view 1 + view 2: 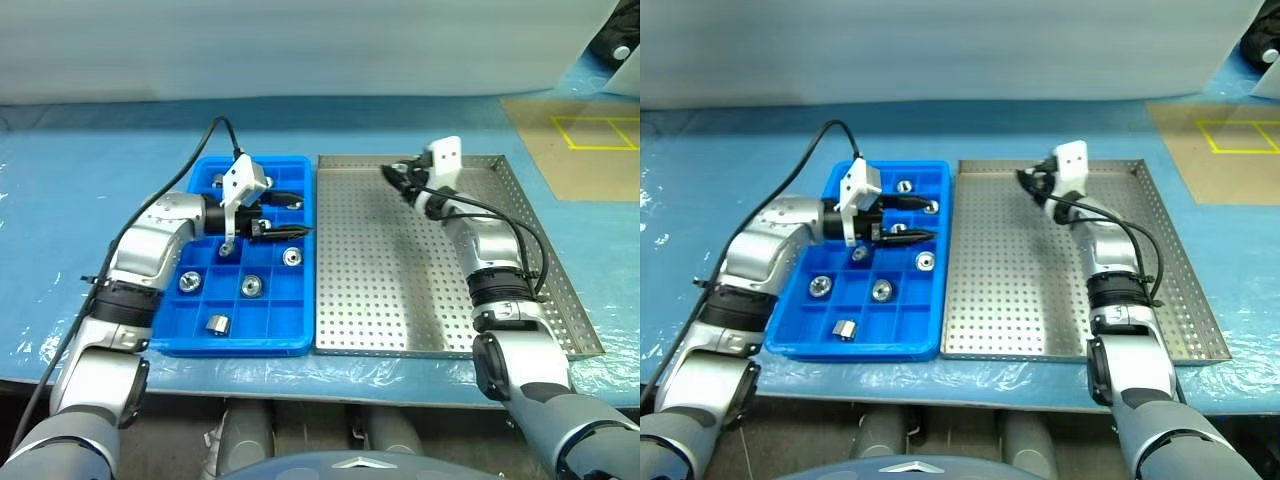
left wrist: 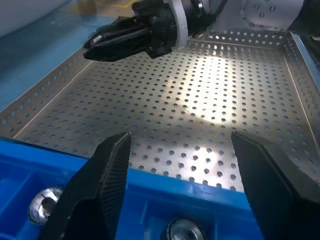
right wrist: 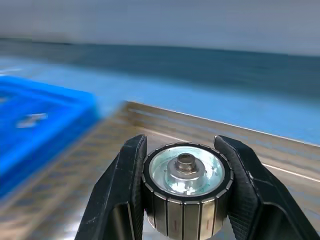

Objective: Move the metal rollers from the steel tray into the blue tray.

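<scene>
Steel fills the right half of the scene: the steel tray (image 1: 400, 290) lies on the blue-covered counter (image 1: 60, 180), its perforated floor bare as far as the head views show, with the blue tray (image 1: 300, 345) touching its left rim. By my count about nine metal rollers (image 1: 252, 286) already sit in the blue tray's compartments, one per cell, with one near the front corner lying on its side (image 1: 217, 324). So the job looks nearly done (I judge what remains is one more delivery).

That last piece is in the right pincer (image 3: 186, 185), whose black fingers are pressed against the ribbed flanks of a roller (image 3: 186, 175), held above the far part of the steel tray, near its back rim. The roller's short axis stands across the pincer's own pointing line, roughly upright, its open face with the central hub turned upwards; the ribs run parallel to that axis.

The left pincer (image 1: 285, 229) hovers over the blue tray's far right cells, pointing across towards the steel tray, its fingers (image 2: 102, 180) spread apart and gripping nothing.
</scene>
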You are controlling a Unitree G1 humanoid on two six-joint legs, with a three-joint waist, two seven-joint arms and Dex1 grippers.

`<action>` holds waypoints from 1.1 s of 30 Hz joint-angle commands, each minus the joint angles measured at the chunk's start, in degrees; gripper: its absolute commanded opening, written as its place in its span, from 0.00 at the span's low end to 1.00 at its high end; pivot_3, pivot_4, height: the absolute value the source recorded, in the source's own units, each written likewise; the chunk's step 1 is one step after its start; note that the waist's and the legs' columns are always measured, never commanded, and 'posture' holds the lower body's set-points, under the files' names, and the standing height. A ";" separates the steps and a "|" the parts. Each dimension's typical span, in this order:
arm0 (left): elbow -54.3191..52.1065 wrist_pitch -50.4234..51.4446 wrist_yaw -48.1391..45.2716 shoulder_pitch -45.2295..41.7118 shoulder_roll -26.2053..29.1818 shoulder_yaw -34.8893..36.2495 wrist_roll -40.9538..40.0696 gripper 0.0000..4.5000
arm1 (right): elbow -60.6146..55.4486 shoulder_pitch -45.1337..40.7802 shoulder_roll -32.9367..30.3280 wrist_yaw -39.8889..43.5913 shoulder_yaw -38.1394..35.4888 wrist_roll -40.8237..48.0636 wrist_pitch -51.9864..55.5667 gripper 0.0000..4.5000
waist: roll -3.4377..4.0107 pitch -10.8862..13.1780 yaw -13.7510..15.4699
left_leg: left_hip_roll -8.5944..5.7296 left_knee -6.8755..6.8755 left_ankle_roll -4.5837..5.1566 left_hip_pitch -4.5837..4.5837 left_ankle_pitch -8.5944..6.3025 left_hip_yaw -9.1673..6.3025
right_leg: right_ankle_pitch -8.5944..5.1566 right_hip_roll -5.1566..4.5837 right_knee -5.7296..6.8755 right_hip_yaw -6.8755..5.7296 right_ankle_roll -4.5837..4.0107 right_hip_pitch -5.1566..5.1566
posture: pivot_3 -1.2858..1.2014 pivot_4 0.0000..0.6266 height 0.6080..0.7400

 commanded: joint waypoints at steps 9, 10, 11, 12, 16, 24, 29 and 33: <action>-19.88 6.16 1.64 18.83 10.71 10.14 -7.06 0.75 | -15.64 3.22 -9.16 26.74 16.29 4.52 10.51 0.38 | -0.06 0.03 4.08 | 0.08 -0.13 -0.26 0.03 0.05 -0.13 | -0.07 -0.13 -0.11 -0.11 -0.06 0.04 | 0.59 0.24 1.00; -21.88 6.73 2.25 20.87 11.24 11.19 -7.66 0.75 | -15.32 2.75 -8.99 28.32 17.39 4.48 10.56 0.38 | -0.08 0.04 4.25 | 0.08 -0.13 -0.29 0.07 0.07 -0.15 | -0.07 -0.13 -0.09 -0.08 -0.06 0.06 | 0.60 0.24 1.00; -23.78 7.30 2.89 22.78 11.68 12.11 -8.21 0.75 | -15.13 2.39 -8.84 29.74 18.35 4.44 10.60 0.38 | -0.08 0.05 4.43 | 0.09 -0.13 -0.32 0.11 0.08 -0.25 | -0.07 -0.14 -0.05 -0.08 -0.06 0.08 | 0.61 0.24 1.00; -26.12 7.97 3.65 25.16 12.11 13.11 -8.84 0.75 | -15.16 2.18 -8.70 31.29 19.42 4.47 10.71 0.38 | -0.09 0.05 4.57 | 0.09 -0.14 -0.34 0.14 0.09 -0.37 | -0.07 -0.14 -0.01 -0.08 -0.05 0.09 | 0.62 0.24 1.00; -33.74 10.15 7.17 34.05 13.04 16.42 -10.09 0.75 | -14.45 2.69 -7.71 35.73 23.00 4.38 11.34 0.38 | -0.11 0.05 5.73 | 0.11 -0.26 -0.37 0.18 0.11 -0.44 | -0.10 -0.12 -0.04 -0.11 -0.06 0.10 | 0.66 0.24 1.00; -42.28 12.83 14.28 42.65 11.85 19.62 -12.79 0.75 | -10.55 2.44 -5.84 41.29 28.50 0.82 7.58 0.38 | -0.16 0.02 8.94 | 0.12 -0.36 -0.37 0.21 0.11 -0.45 | -0.14 -0.11 -0.14 -0.10 -0.07 0.13 | 0.70 0.24 1.00; -42.67 13.07 16.05 42.41 12.16 18.65 -13.41 0.75 | -9.97 2.42 -5.17 43.46 29.33 0.36 7.79 0.38 | -0.18 0.01 9.34 | 0.12 -0.62 -0.47 0.62 0.16 -0.49 | -0.35 -0.11 -0.04 0.01 0.30 0.30 | 0.70 0.24 1.00; -41.23 12.39 16.44 40.21 12.08 16.33 -12.63 0.75 | -8.85 2.79 -3.56 40.16 27.56 -0.68 6.36 0.59 | -0.18 -0.01 9.33 | 0.12 -0.81 -0.65 0.69 0.27 -0.50 | -0.21 -0.02 -0.04 0.02 -0.09 0.27 | 0.68 0.24 1.00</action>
